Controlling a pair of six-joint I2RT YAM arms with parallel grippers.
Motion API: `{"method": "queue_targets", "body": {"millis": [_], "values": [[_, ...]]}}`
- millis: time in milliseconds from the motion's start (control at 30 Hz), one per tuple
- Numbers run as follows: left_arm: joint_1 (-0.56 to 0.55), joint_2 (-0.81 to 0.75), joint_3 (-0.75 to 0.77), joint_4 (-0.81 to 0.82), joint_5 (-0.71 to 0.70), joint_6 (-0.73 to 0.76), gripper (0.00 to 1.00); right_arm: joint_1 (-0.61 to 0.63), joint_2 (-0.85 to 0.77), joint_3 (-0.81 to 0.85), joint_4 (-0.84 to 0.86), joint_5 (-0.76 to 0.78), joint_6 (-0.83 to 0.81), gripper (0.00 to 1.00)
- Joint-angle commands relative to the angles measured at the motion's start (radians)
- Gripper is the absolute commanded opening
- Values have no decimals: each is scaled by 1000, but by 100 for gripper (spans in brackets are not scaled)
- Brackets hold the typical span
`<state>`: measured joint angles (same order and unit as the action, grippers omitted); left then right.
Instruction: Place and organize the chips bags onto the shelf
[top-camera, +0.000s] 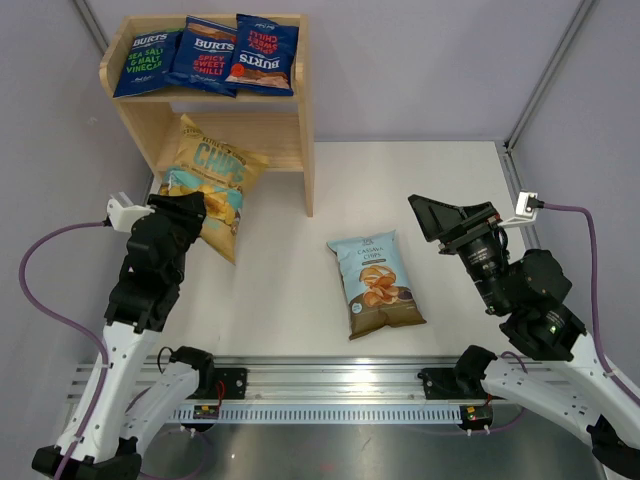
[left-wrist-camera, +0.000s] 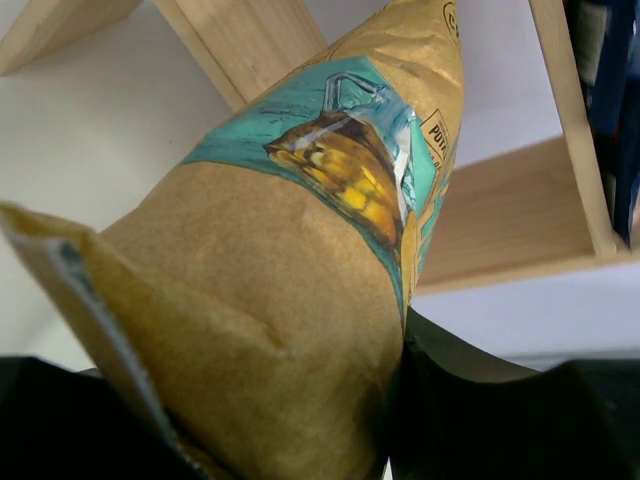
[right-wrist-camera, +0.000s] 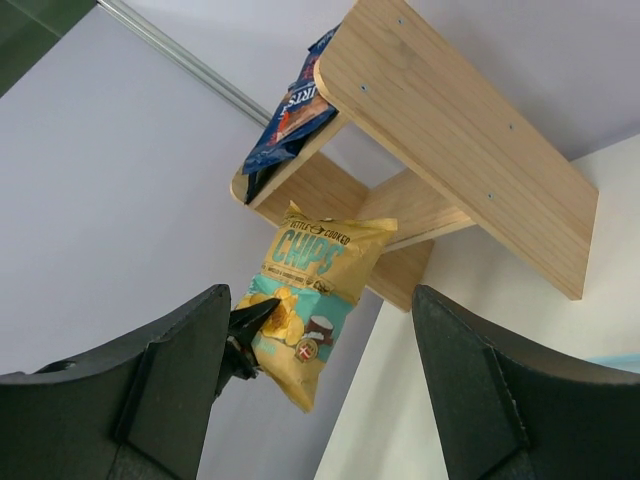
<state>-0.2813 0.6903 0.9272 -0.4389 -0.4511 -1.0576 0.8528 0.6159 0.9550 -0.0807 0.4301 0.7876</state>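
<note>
Three dark-blue BURTS chips bags (top-camera: 205, 55) lie side by side on the top tier of the wooden shelf (top-camera: 306, 150). My left gripper (top-camera: 196, 216) is shut on the lower end of the yellow CHIPS bag (top-camera: 210, 172), whose top end points into the shelf's lower tier. In the left wrist view the yellow bag (left-wrist-camera: 300, 250) fills the space between the jaws of the left gripper (left-wrist-camera: 300, 425). The Cassava Chips bag (top-camera: 376, 284) lies flat on the table, mid-right. My right gripper (top-camera: 440, 216) hovers open to its right, holding nothing. Through the right gripper (right-wrist-camera: 320, 305) I see the yellow bag (right-wrist-camera: 312, 285) and the shelf (right-wrist-camera: 460, 130).
An aluminium rail (top-camera: 330, 385) carrying both arm bases runs along the near edge. Grey frame posts (top-camera: 545, 75) and purple walls enclose the white table (top-camera: 420, 180). The shelf's right side panel stands between the lower tier and the open table.
</note>
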Motion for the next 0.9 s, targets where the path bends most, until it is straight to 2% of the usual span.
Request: {"method": "queue_targets", "body": {"millis": [0,200,400,667,867], "values": [[109,72,61,195,124,-67,39,6,-28,14,-17,55,-47,81],[276,227,68,359,327,-110,40,6,-64,16,-24,58,-68,81],[376,377,87,549,420,-128,45,6,-71,-10,-21,47,-67,81],[421,619,216,601,473,-139,51,8,-65,-41,-28,1,-33,81],[447,742,340,565,470,-127,53,8,-74,-70,-16,-39,-2,81]]}}
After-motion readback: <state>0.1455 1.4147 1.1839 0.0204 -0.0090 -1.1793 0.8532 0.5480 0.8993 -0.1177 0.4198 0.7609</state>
